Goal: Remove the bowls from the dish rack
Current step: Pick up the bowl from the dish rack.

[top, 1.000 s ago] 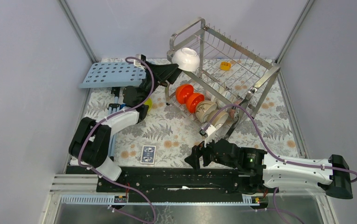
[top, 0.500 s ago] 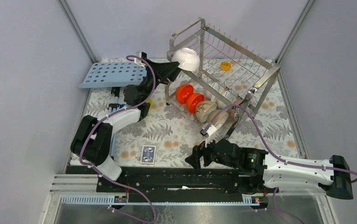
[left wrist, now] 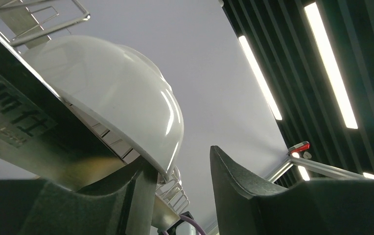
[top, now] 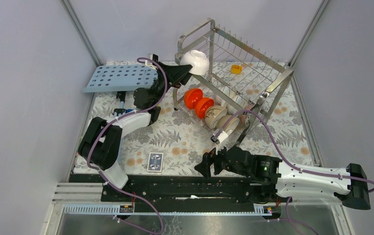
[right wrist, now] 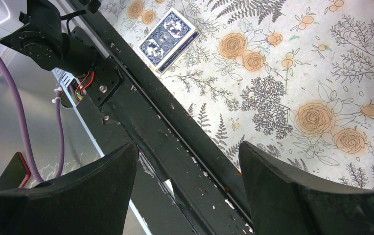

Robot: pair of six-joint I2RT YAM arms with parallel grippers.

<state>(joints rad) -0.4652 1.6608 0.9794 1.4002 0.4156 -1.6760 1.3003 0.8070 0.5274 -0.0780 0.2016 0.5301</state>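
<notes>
The steel dish rack (top: 268, 66) stands at the back right. A white bowl (top: 195, 61) sits upside down at its top left corner. My left gripper (top: 184, 73) is open at that bowl's left rim. In the left wrist view the bowl (left wrist: 111, 98) fills the upper left, and its rim rests against the left finger of my left gripper (left wrist: 180, 156); the rim reaches into the gap between the fingers. Two orange-red bowls (top: 198, 101) and two beige bowls (top: 222, 118) stand on the lower tier. My right gripper (top: 200, 169) is open and empty over the front rail, as the right wrist view (right wrist: 189, 147) also shows.
A light-blue perforated tray (top: 116, 77) lies at the back left. A small yellow block (top: 236, 68) sits on the rack's upper tier. A blue card deck (top: 155, 161) lies on the floral cloth near the front; it also shows in the right wrist view (right wrist: 169, 39).
My left arm has shifted slightly right and toward the white bowl. The right arm has not moved.
</notes>
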